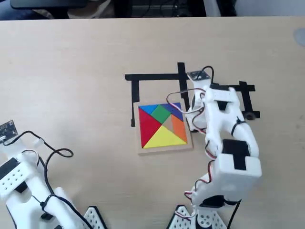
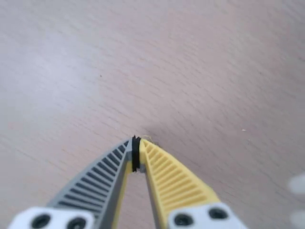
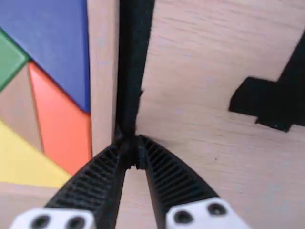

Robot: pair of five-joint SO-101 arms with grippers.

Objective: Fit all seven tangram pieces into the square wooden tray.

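Black tape (image 1: 152, 77) frames tray (image 1: 164, 149) on worktop (image 1: 71, 71); L jaws together, R jaws together by tray edge; coloured pieces (image 1: 162, 126) mostly fill it

We're seeing a red triangle pc (image 1: 148, 125), yellow triangle pc (image 1: 165, 137), green square pc (image 1: 162, 113) & orange pc (image 1: 179, 128) in the pale square wooden tray (image 1: 164, 150); black tape strips (image 1: 152, 77); left gripper (image 2: 136, 155) ribbed grey/yellow, right gripper (image 3: 133, 155) ribbed black.

I work over a pale wooden desk (image 1: 71, 62) with a fine, even grain, under soft, level light. Strips of black tape (image 1: 152, 77) are stuck flat to its surface in straight lines and right angles, near the middle and off to my right. Past the desk's far edge I see a dark band (image 1: 143, 7) of shadowed shapes, with a pale patch (image 1: 219, 6) among them.
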